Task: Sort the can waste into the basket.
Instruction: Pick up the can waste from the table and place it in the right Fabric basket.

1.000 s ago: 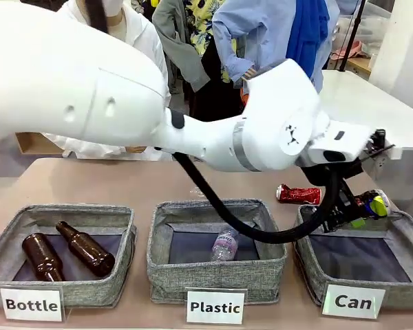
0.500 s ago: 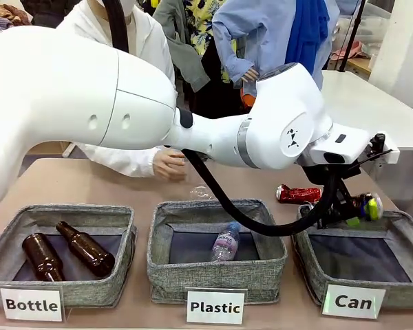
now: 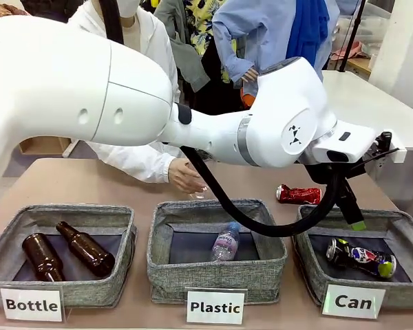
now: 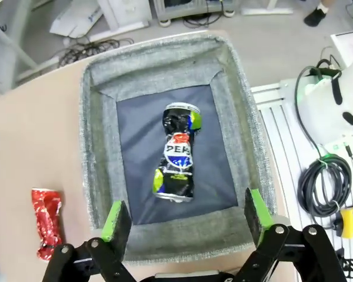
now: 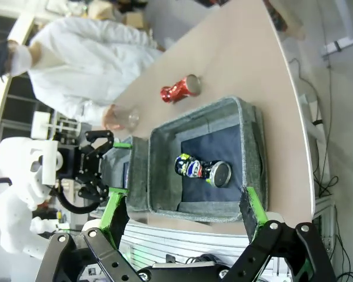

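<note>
Hovering at frame right, the left claw (image 4: 186,214) stands spread over the basket (image 3: 308,265), the Pepsi can (image 3: 361,256) lying inside; the crushed red can (image 3: 299,194) sits on the desk (image 3: 89,182), upper left of it. The right claw (image 5: 182,207) is spread too.

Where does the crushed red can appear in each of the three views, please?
Front view: red can right of centre, behind the Can basket.
Left wrist view: red can lower left, beside the Can basket.
Right wrist view: red can upper middle, above the Can basket.
Shared landmark: the Can basket holding the Pepsi can.
</note>
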`<state>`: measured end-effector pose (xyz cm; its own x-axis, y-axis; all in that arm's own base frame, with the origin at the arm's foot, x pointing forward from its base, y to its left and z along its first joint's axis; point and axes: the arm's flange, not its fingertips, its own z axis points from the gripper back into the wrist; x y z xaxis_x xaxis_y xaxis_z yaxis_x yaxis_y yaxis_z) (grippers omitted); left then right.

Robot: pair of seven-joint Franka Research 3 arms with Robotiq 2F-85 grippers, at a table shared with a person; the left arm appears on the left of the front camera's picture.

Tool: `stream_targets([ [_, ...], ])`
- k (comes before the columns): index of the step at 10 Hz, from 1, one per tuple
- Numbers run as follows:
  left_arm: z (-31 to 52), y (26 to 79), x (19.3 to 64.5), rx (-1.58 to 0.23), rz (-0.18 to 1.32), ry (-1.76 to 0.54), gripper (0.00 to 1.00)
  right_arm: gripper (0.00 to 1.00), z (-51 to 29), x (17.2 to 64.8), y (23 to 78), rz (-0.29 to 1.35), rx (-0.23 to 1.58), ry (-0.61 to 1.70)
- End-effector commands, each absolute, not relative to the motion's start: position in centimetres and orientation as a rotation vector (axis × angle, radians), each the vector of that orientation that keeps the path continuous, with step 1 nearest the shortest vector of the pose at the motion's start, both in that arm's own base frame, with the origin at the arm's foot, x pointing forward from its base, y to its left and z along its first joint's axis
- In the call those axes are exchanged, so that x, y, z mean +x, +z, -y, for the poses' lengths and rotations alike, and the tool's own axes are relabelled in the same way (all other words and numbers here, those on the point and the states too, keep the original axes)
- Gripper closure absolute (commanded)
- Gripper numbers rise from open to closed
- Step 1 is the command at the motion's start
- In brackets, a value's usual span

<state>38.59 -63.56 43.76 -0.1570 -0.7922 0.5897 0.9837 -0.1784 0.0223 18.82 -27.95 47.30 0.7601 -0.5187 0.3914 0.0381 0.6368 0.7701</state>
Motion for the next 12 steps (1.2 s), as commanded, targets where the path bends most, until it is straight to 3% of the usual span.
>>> stream_targets([
  [1,61.3,44.2,37.8,-0.56,0.495,-1.702,0.0,0.0,28.1,18.7,47.6,0.631,0.817,-0.346],
  [4,59.4,45.0,36.5,-0.597,0.467,-1.719,0.0,0.0,27.9,18.8,47.3,0.643,0.828,-0.344],
  [8,53.8,47.5,36.2,-0.641,0.384,-1.591,0.0,0.0,22.2,24.4,49.0,0.57,0.871,-0.212],
  [12,52.9,48.1,36.4,-0.694,0.4,-1.576,0.0,0.0,24.2,23.6,48.8,0.584,0.875,-0.263],
])
